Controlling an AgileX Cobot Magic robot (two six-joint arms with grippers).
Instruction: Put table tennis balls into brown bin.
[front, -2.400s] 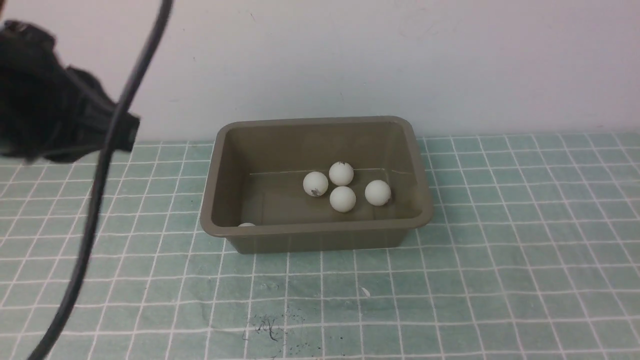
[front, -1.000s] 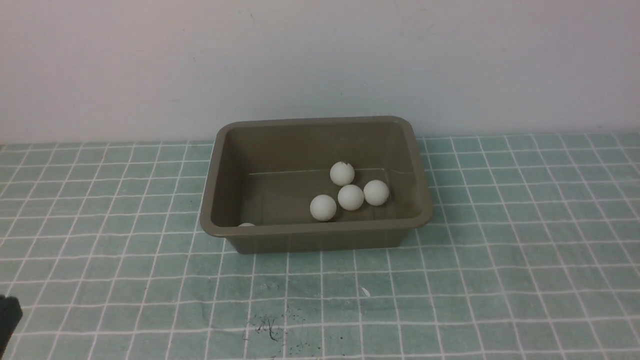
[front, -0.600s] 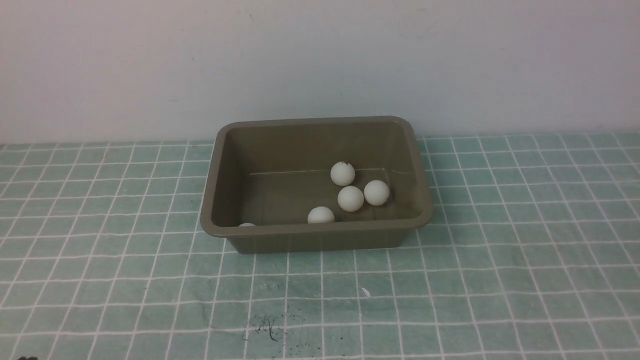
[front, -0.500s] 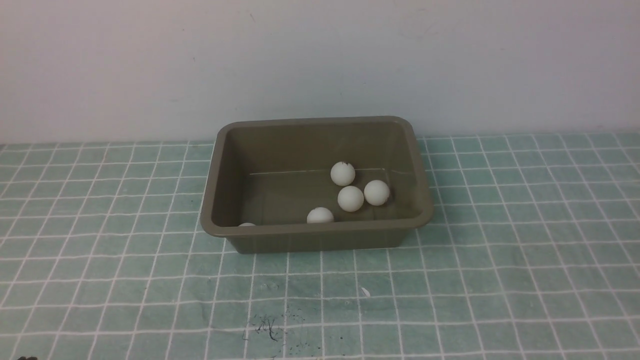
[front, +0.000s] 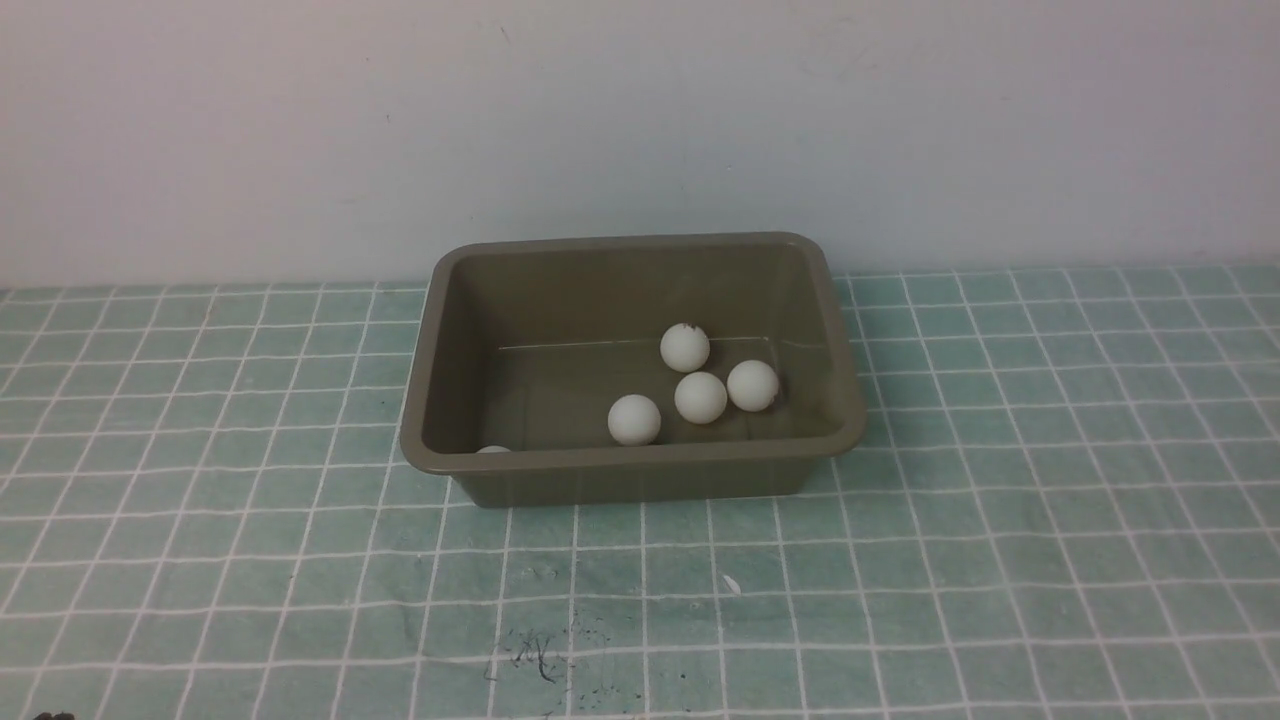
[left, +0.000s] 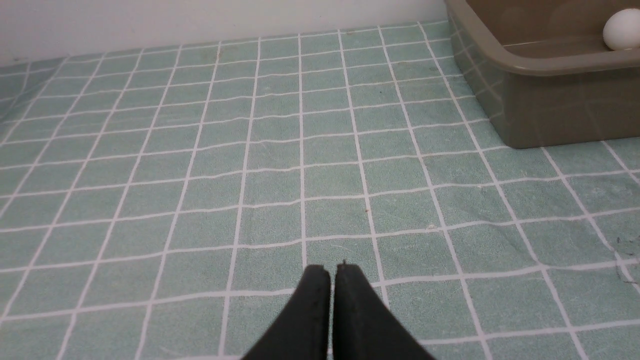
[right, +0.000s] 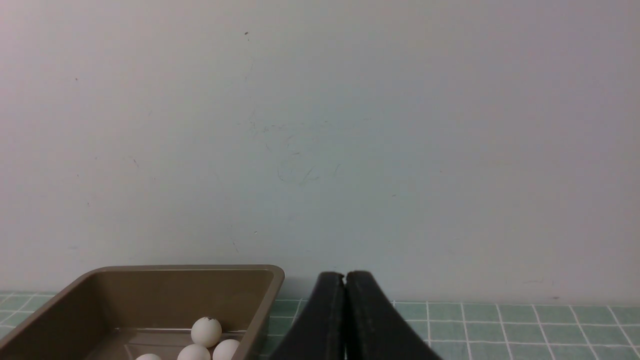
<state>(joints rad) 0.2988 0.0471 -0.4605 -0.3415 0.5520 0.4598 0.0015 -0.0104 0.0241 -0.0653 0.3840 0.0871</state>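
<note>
Nearest to me, the left gripper (left: 333, 270), a pair of black tapered fingers, hangs low over the green cloth with white grid lines (left: 280, 165), its jaws pressed together on nothing. Ahead of it and off to its right stands the olive-brown rectangular plastic bin (left: 550, 100), well apart from the tips. The right gripper (right: 345, 277) is likewise closed and empty, raised higher, with the bin ahead of it to its left.

Inside the bin (front: 440, 300) lie the small matte white table tennis balls: four in plain sight (front: 634, 419), three clustered near the far right, and a fifth (front: 492, 450) just peeping over the near rim at the left corner. I see none on the cloth.

To my eye the filling is finished and both arms are parked. Nothing further seems called for beyond staying clear of the bin.
</note>
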